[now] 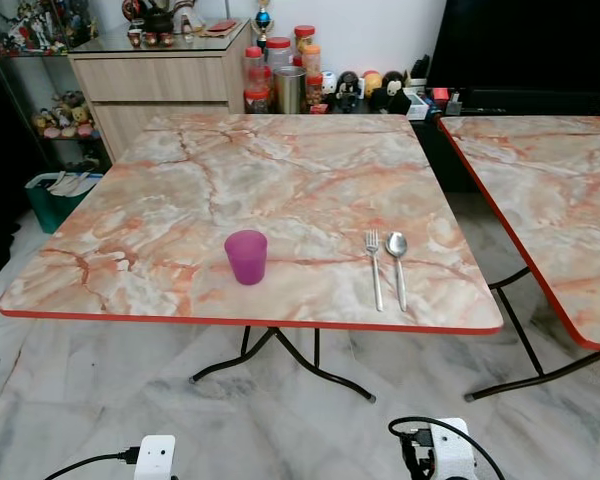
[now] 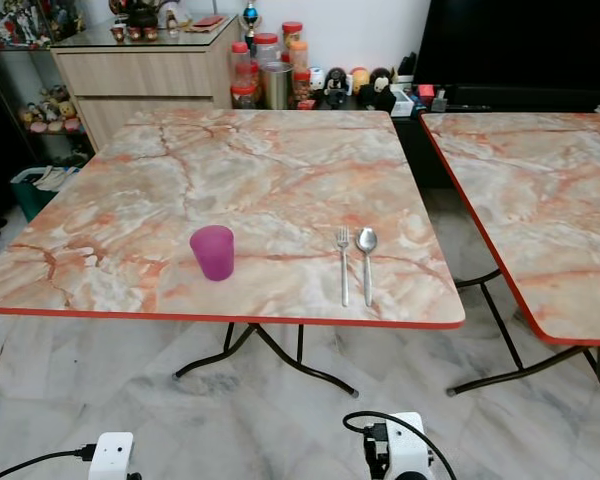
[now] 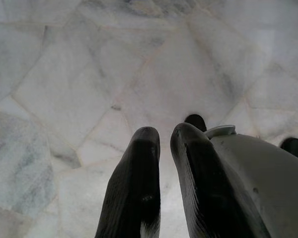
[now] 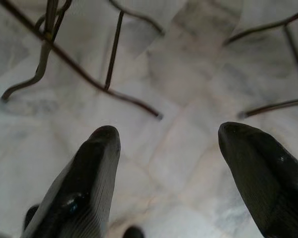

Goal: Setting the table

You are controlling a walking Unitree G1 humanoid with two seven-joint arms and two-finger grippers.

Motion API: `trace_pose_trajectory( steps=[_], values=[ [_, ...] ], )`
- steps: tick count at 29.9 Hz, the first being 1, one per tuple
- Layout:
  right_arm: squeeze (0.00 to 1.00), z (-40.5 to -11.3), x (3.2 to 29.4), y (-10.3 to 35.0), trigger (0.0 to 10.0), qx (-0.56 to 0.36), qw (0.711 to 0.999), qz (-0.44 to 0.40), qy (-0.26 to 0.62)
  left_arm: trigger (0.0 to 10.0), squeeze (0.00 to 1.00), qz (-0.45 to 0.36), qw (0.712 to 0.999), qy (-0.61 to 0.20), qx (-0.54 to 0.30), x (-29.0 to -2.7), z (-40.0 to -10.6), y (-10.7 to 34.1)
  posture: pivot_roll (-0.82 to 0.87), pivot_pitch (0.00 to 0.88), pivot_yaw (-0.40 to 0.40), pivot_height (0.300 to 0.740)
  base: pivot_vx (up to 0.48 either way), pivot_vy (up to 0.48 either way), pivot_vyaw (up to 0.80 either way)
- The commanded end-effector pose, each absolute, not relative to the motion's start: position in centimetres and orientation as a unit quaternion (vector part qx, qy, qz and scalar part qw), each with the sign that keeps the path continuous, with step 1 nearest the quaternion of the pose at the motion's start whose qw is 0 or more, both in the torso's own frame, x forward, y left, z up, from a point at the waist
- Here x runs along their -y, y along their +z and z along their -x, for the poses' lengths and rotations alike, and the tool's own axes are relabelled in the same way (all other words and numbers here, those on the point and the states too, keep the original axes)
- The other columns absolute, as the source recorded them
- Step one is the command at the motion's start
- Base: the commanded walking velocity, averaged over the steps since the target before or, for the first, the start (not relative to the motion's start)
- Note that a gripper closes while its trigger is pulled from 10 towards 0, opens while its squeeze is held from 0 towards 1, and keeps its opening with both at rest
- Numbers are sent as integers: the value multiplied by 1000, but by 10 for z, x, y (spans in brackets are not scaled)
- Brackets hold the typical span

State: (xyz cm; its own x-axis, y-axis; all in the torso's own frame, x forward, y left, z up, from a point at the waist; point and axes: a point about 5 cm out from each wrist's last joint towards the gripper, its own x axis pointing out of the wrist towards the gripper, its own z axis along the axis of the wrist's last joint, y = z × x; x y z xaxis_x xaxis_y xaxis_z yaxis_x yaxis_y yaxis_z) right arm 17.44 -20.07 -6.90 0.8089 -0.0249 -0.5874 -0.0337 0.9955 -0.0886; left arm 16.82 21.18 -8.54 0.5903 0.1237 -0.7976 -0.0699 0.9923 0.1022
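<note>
The left hand [image 3: 159,141] hangs low over the pale marble floor [image 3: 89,74], its two black fingers [image 3: 134,188] drawn nearly together with only a thin gap between the tips — clenched on nothing, touching nothing. The right hand [image 4: 169,136] also hangs over the floor, its fingers [image 4: 89,183] spread wide apart and holding nothing; the dark metal legs [image 4: 109,54] of the desk stand on the floor beyond them.

From the head views, both wrists show at the bottom edge, below the near rim of the desk [image 1: 280,170], a square marble-patterned top with a red edge. On it, near the front edge, a purple cup [image 1: 246,256] stands upright. Well to its right lie a fork [image 1: 374,266] and a spoon [image 1: 397,265], side by side and just apart, handles toward the robot — the fork on the left of the pair. A second desk [image 1: 560,200] of the same pattern stands to the right. Behind are a wooden cabinet [image 1: 160,85], a cluster of red-lidded jars [image 1: 280,70] and small figurines [image 1: 370,85] by the wall.
</note>
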Motion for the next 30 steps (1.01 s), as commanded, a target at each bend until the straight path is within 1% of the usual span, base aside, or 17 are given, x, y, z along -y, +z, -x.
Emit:
trace_pose_trajectory(
  steps=[1,3,7,10,11,12,16,18,19,21,23,26,29,30],
  values=[
    [0,-181,204,-60,10000,-271,961,50,3,10000,0,-34,888,53,-455,-213,-166,-86,-6,0,8,714,0,0,0],
    [0,-182,205,-56,10000,-254,966,51,2,10000,0,-34,888,52,-456,-213,-166,-87,-6,0,8,714,0,0,0],
    [0,-187,204,-39,10000,-188,979,72,26,10000,0,-35,887,44,-457,-210,-166,-87,-21,0,11,714,0,0,0],
    [0,-189,204,-35,10000,-176,981,75,29,10000,0,-36,887,43,-458,-210,-166,-87,-23,0,12,714,0,0,0],
    [0,-193,204,-28,10000,-158,984,78,30,10000,0,-37,887,40,-458,-209,-166,-87,-23,0,12,714,0,0,0],
    [0,-204,204,-12,10000,-119,989,82,29,10000,0,-40,887,38,-458,-209,-166,-87,-29,0,14,714,0,0,0],
    [0,-218,199,7,10000,-78,993,81,36,10000,0,-41,887,38,-458,-210,-165,-87,-29,0,13,714,0,0,0],
    [0,-230,196,20,10000,-52,995,74,35,10000,0,-42,887,38,-458,-210,-165,-87,-30,0,10,714,0,0,0],
    [0,-244,190,34,10000,-26,996,71,38,10000,0,-43,887,37,-459,-210,-165,-88,-29,0,8,714,0,0,0],
    [0,-255,184,45,10000,-7,997,66,43,10000,0,-43,887,38,-459,-210,-164,-88,-28,0,10,714,0,0,0],
    [0,-260,180,51,10000,3,997,61,47,10000,0,-42,887,38,-459,-210,-164,-88,-28,0,10,714,0,0,0],
    [0,-261,179,52,10000,4,997,60,48,10000,0,-42,887,39,-459,-210,-164,-88,-28,0,10,714,0,0,0],
    [0,-287,162,71,10000,16,999,15,47,10000,0,-39,889,43,-454,-211,-167,-86,-11,0,6,714,0,0,0],
    [0,-295,157,75,10000,14,999,-18,42,10000,0,-37,891,45,-450,-211,-169,-85,-9,0,8,714,0,0,0]
  ],
)
